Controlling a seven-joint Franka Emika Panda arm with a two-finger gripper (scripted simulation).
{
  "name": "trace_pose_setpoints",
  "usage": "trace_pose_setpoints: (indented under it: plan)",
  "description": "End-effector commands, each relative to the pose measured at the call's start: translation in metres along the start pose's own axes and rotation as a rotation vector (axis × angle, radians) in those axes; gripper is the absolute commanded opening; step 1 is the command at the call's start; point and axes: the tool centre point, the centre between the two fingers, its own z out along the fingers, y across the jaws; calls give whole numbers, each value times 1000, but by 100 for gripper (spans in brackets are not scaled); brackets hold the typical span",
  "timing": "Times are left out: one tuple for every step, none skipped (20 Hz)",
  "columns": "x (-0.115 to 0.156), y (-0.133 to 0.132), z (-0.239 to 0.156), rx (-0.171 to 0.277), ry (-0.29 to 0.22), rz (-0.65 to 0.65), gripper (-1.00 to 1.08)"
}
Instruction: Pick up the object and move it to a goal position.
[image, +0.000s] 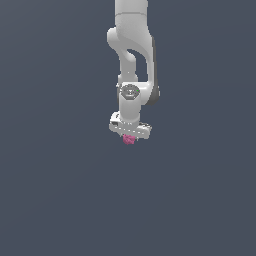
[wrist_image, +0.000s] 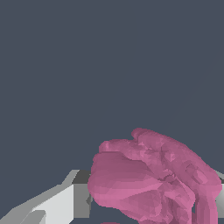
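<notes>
The object (image: 129, 139) is a small magenta-pink lumpy blob showing just under the white hand of the arm in the exterior view. My gripper (image: 129, 138) points straight down and is shut on it. The blob is narrower than the hand above it. Close up in the wrist view, the object (wrist_image: 153, 179) fills much of the picture between my fingers, with a white and grey finger (wrist_image: 65, 203) pressed against one side of it. The other finger is mostly cut off by the right edge of the picture.
Plain dark grey-blue surroundings fill both views. The white arm (image: 132, 55) comes down from the upper edge of the exterior view.
</notes>
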Motion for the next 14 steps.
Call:
trace_pose_setpoints:
  plan:
    - [1, 0, -1, 1, 3, -1, -100]
    - [3, 1, -1, 3, 7, -2, -100]
    - [5, 2, -3, 5, 13, -3, -100]
    - [8, 2, -4, 8, 20, -4, -100]
    - [12, 3, -6, 11, 28, -6, -100]
    - [16, 5, -9, 15, 38, -8, -100]
    - [20, 6, -12, 20, 50, -11, -100]
    - [26, 8, -15, 25, 63, -14, -100]
    - [31, 9, -18, 30, 77, -17, -100]
    - [37, 11, -22, 36, 92, -20, -100]
    - [44, 13, -27, 43, 108, -24, -100]
    - [50, 15, -31, 50, 125, -27, -100]
    - [57, 17, -36, 57, 143, -31, -100]
    - [64, 20, -42, 65, 162, -36, -100]
